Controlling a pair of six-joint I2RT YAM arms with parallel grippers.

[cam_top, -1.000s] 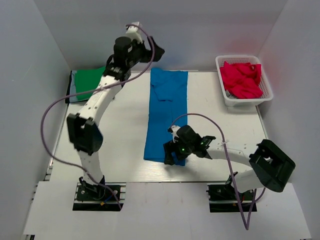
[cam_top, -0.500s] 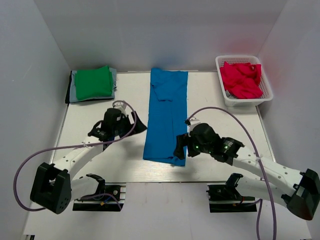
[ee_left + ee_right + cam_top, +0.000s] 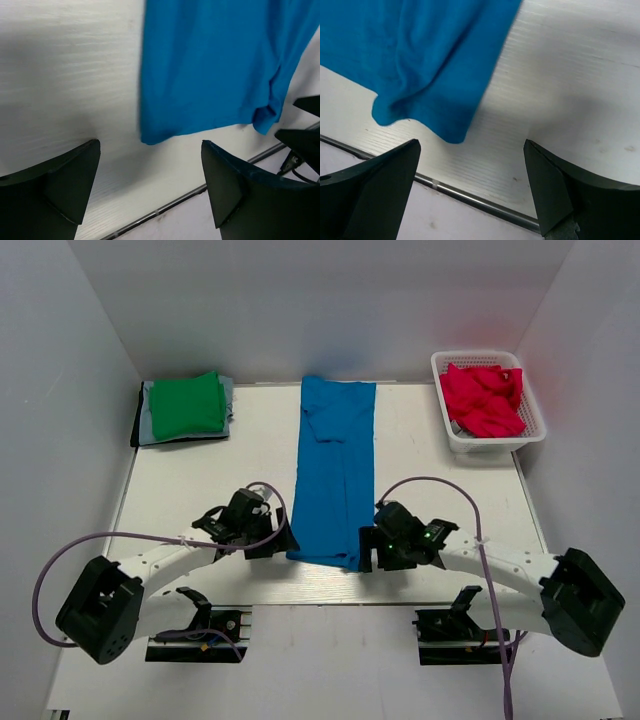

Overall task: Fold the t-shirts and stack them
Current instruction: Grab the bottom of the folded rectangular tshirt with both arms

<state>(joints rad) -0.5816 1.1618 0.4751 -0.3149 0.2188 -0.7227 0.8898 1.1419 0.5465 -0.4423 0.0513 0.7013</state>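
A bright blue t-shirt (image 3: 335,465) lies as a long narrow strip down the middle of the table, sleeves folded in. Its near hem shows in the left wrist view (image 3: 210,70) and the right wrist view (image 3: 420,60). My left gripper (image 3: 281,540) is open and empty, low at the hem's left corner (image 3: 150,137). My right gripper (image 3: 366,552) is open and empty, low at the hem's right corner (image 3: 452,135). A folded green t-shirt (image 3: 187,404) lies on top of grey and dark ones at the far left. Crimson-pink t-shirts (image 3: 483,398) fill the basket.
A white mesh basket (image 3: 530,435) stands at the far right. The table's near edge with a metal rail (image 3: 470,197) runs just below both grippers (image 3: 150,215). White walls enclose the table on the left, back and right.
The left arm swung down from the far side of the table to the near left hem corner. The right gripper shifted slightly right at the right hem corner. The blue shirt has not moved.
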